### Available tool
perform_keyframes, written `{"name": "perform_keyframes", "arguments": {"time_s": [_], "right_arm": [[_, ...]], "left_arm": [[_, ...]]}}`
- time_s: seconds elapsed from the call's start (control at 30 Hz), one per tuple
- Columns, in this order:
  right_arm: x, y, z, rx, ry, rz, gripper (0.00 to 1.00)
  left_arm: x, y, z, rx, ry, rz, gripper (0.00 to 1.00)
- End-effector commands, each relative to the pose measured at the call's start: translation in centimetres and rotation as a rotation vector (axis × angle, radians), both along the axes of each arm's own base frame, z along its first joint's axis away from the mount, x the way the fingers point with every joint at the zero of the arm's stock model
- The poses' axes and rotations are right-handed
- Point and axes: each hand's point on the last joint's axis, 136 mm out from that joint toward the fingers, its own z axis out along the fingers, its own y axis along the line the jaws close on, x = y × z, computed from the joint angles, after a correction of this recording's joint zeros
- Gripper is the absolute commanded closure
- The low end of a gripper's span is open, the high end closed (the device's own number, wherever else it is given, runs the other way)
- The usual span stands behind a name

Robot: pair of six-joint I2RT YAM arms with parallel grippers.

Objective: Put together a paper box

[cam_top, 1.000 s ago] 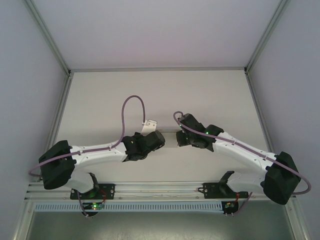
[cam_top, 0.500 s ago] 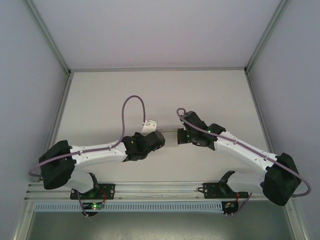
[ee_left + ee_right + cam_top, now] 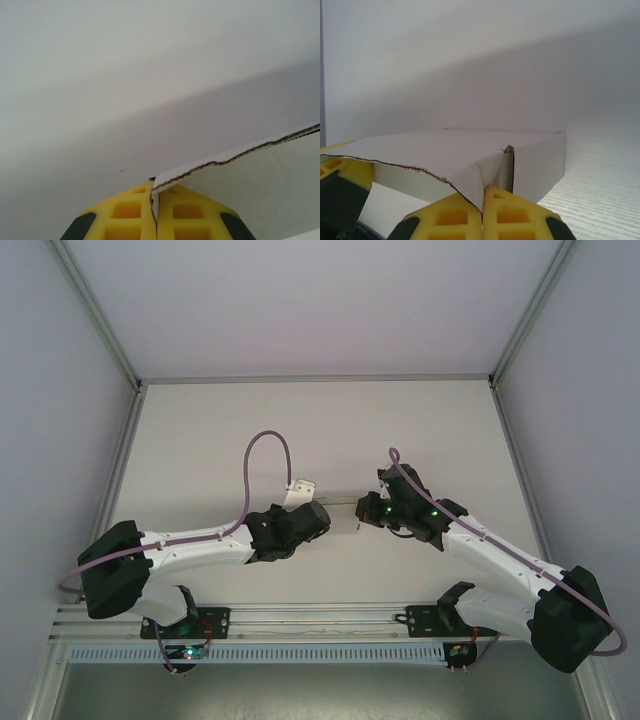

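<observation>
Paper box (image 3: pixel 344 519) lies mid-desk (image 3: pixel 300 420), a bit toward 6 o'clock, btwn the two arms. L tool (image 3: pixel 322 521) at box's 9 o'clock, clenched on a thin ragged paperboard edge, jaws tight tog. R tool (image 3: pixel 366 512) at box's 3 o'clock, clenched on a folded wall corner, jaws likewise tight.

we see a white paper box (image 3: pixel 470 155) with a thin brown edge, yellow fingers (image 3: pixel 516 216) trimmed black, purple cables (image 3: pixel 266 434), an off-white table (image 3: pixel 320 425).
</observation>
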Motion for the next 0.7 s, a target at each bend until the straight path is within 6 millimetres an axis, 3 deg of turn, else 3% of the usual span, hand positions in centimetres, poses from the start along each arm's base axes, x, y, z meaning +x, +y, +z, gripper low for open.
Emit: {"name": "perform_keyframes", "arguments": {"time_s": [0.0, 0.1, 0.13, 0.2, 0.3, 0.47, 0.67], "right_arm": [[0.5, -1.1, 0.1, -0.051, -0.028, -0.043, 1.00], [0.3, -1.3, -0.2, -0.060, -0.022, -0.037, 1.00], [0.4, -1.6, 0.0, -0.075, -0.034, -0.038, 0.96], [0.6, -2.2, 1.0, -0.114, -0.071, -0.038, 0.77], [0.7, -2.4, 2.7, -0.129, -0.126, -0.017, 0.72], [0.5, -1.6, 4.3, -0.124, -0.175, 0.071, 0.72], [0.6, -1.5, 3.5, -0.233, -0.142, 0.134, 0.71]], "left_arm": [[-2.0, 1.6, -2.8, 0.121, 0.083, -0.049, 0.94], [-2.0, 1.8, -2.7, 0.120, 0.078, -0.043, 0.94], [-2.0, 1.9, -2.7, 0.123, 0.076, -0.037, 0.94], [-1.9, 2.1, -2.7, 0.131, 0.076, -0.031, 0.94], [-1.9, 2.1, -2.8, 0.136, 0.078, -0.029, 0.95], [-2.0, 2.1, -2.7, 0.135, 0.079, -0.033, 0.94], [-1.9, 2.1, -2.5, 0.131, 0.074, -0.034, 0.94]]}}
